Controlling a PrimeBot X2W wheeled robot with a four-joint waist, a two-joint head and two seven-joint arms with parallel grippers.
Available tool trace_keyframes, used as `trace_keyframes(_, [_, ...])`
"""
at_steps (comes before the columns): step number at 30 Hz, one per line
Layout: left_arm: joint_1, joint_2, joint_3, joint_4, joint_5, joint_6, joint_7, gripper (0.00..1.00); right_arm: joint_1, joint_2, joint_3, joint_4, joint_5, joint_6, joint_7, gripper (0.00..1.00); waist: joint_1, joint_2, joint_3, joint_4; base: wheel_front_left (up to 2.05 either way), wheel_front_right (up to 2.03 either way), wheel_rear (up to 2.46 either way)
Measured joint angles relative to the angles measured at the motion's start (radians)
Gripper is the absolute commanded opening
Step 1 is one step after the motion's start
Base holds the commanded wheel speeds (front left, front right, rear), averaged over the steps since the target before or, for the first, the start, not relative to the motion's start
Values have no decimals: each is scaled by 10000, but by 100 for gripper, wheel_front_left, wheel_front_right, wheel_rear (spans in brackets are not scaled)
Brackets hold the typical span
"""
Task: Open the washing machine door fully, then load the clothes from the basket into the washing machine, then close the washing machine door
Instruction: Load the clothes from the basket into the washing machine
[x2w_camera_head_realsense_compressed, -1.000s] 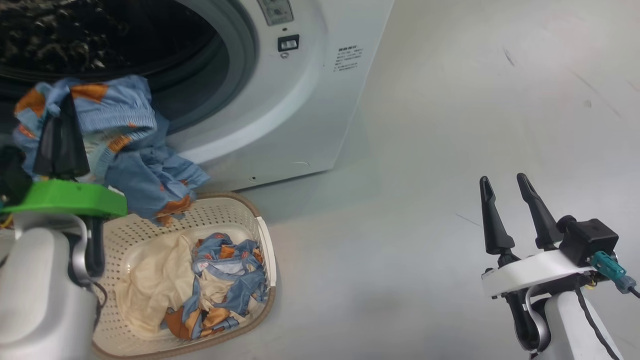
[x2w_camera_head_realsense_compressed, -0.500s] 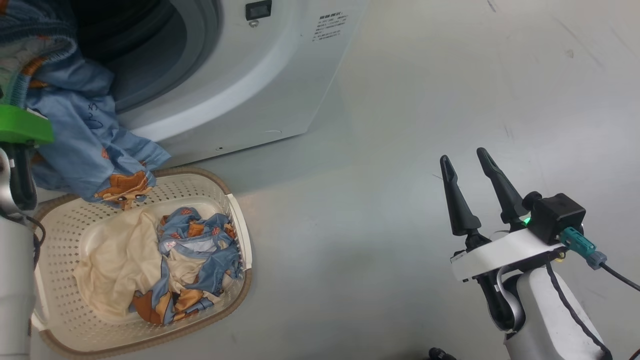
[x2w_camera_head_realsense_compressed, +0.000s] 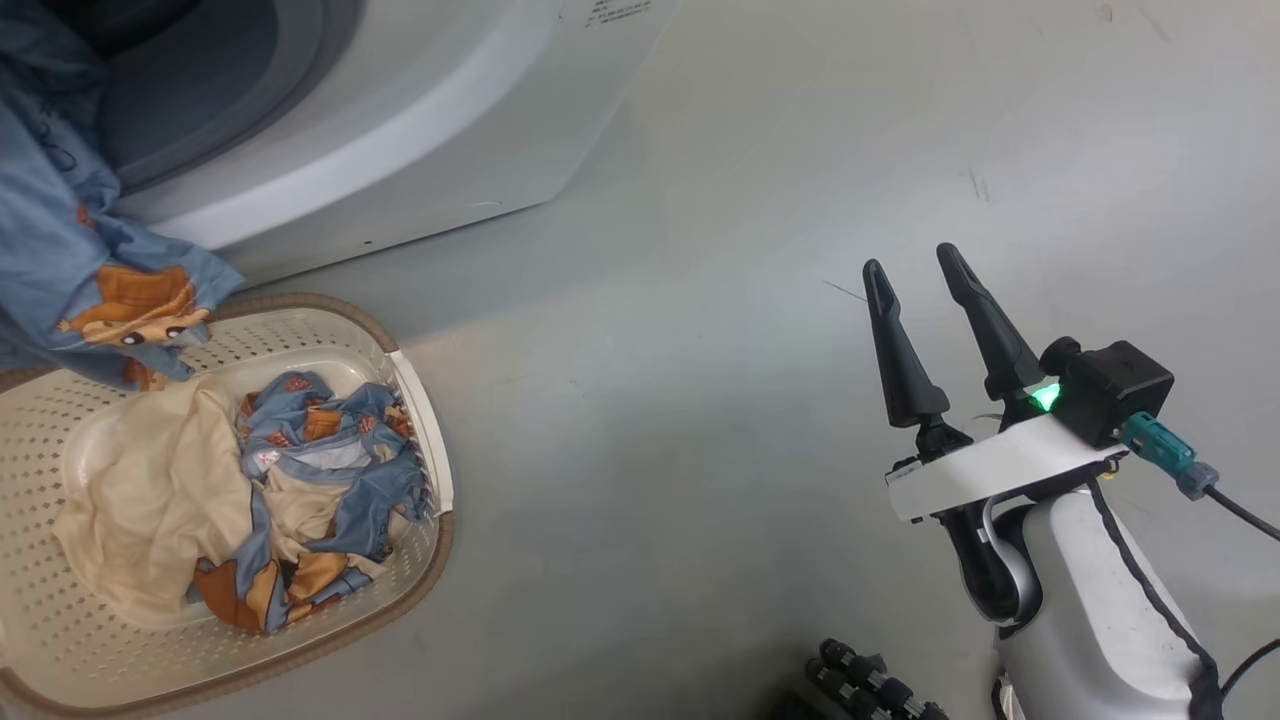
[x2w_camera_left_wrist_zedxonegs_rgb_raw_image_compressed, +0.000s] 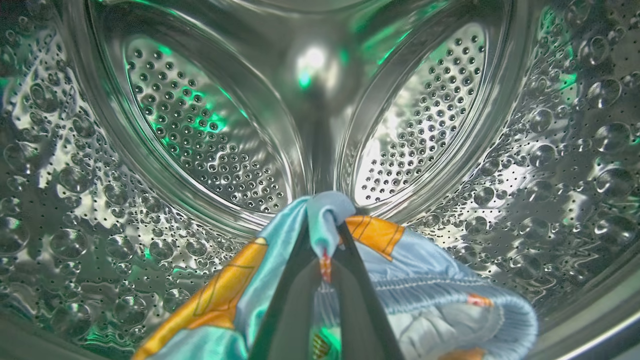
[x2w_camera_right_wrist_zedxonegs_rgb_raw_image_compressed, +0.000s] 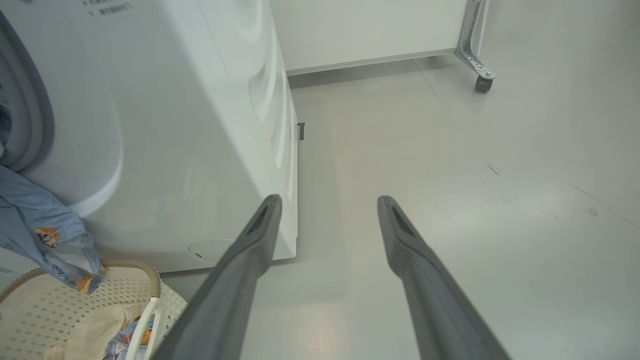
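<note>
My left gripper is inside the shiny perforated drum of the washing machine, shut on a light-blue garment with orange print. The garment's tail hangs from the machine's opening down to the basket. More blue printed clothes and a cream cloth lie in the basket. My right gripper stands open over bare floor to the right, holding nothing. In the right wrist view the right gripper points past the washing machine corner. The washing machine door is out of view.
Grey floor stretches right of the machine and basket. A white panel on a metal leg with a caster stands behind the machine. Dark ribbed parts sit at the head view's bottom edge.
The head camera has swung, shifting the scene up and left. My left gripper with the blue garment has left the head view; the cloth now reaches further into the opening. Right gripper unchanged.
</note>
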Motion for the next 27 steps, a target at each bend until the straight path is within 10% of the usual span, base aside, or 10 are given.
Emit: trace_keyframes(27, [-2636, 376, -125, 1494, 930, -23, -359, 0, -336, 17, 366, 123, 171, 0, 0, 100, -1, 0, 884, -598, 0, 0, 0])
